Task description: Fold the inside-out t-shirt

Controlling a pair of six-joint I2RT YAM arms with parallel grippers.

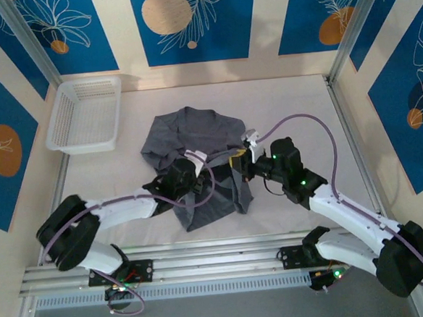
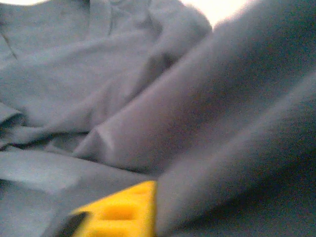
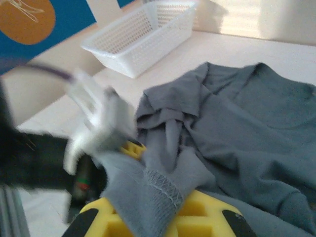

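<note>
Grey t-shirt (image 1: 188,135) lies bunched mid-table (image 1: 295,102), right of the white basket (image 1: 85,116). Its near half sits under both wrists, outline unclear. Left gripper (image 1: 195,168) has its jaws together on a fold; its wrist view is blurred, with one yellow finger (image 2: 123,210) partly under cloth. Right gripper (image 3: 158,212) is clamped on a stitched hem, finger bases cut off at the frame edge.

place: robot lab cell | signs: aluminium frame posts (image 1: 350,36), printed wall panels (image 1: 187,22), arm bases (image 1: 114,273) bolted on metal rail (image 1: 219,265)
</note>
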